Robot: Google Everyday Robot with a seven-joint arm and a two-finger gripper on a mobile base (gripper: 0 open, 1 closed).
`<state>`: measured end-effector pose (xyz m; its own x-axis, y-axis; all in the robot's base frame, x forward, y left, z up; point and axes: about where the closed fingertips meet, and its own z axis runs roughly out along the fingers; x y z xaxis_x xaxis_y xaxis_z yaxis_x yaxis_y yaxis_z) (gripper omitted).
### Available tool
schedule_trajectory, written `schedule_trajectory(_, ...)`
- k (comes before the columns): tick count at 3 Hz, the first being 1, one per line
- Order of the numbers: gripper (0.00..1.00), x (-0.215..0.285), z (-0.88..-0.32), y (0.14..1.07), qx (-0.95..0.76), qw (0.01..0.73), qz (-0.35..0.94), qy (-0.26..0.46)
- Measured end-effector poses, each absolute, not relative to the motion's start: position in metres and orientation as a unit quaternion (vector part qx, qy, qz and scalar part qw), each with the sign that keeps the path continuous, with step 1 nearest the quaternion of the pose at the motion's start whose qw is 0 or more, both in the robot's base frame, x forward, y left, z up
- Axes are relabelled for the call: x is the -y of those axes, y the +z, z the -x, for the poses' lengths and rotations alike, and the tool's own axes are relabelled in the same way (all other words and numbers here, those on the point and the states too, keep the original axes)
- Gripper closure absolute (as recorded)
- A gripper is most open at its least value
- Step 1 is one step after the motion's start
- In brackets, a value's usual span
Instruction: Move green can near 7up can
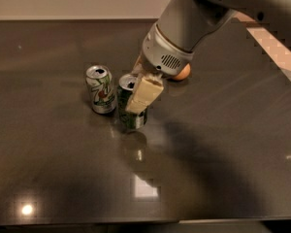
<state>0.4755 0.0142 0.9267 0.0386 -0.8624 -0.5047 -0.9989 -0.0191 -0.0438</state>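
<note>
The green can [131, 118] stands upright on the dark table, just right of the 7up can [101, 89], nearly touching it. The 7up can is white with green swirls, a red spot and an open silver top. My gripper [138, 93] comes down from the upper right and is shut on the green can; one cream finger [144, 93] lies across its front and the other finger is hidden behind it.
An orange round object [182, 72] lies behind the gripper's wrist, partly hidden. The dark glossy table [208, 154] has its front edge at the bottom of the view. A pale strip [276, 47] runs along the right side.
</note>
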Motion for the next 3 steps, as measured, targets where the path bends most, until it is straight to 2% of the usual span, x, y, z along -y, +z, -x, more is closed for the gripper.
schedule_trajectory(2,1.0,-0.032,-0.5,0.903,-0.677,0.188,0.692,0.166)
schedule_trajectory(3,0.81,-0.034,-0.508,0.895,-0.683,0.19,0.686,0.164)
